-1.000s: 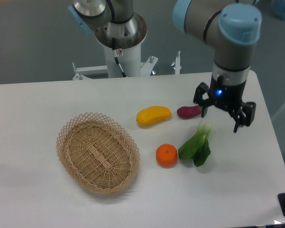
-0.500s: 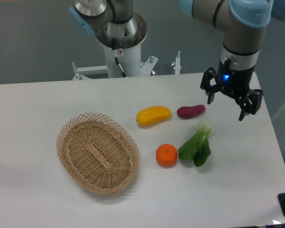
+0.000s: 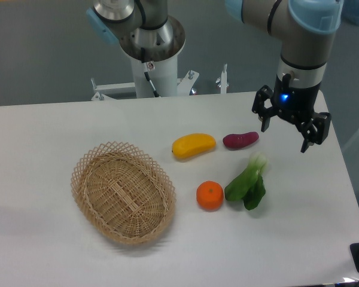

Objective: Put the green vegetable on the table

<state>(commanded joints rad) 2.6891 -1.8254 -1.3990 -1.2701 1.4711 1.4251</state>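
Broadly, the white table [image 3: 60, 128] carries everything in sight, and no writing, brand or label can be read on any of it. Largest of the things on it is the woven wicker basket [image 3: 123, 192], toward the left. Above the far right part of the tabletop hangs the arm (grey tube, pale blue caps), and its gripper [image 3: 287, 133] is spread wide with nothing between the two fingers, a small blue light glowing on the wrist. Below and a little left of it lies the green vegetable [image 3: 248, 183], flat on the tabletop, pale stem end pointing up toward the gripper, well apart from the fingers. A yellow mango-shaped fruit [image 3: 194, 145] sits near the middle, an orange [image 3: 210, 195] just beside the vegetable's leafy end, and a small purple sweet potato [image 3: 240, 140] to the right of the mango. Compared with half a second ago, nothing has shifted: the gripper holds the same raised spot, having risen from its lower position a second back.
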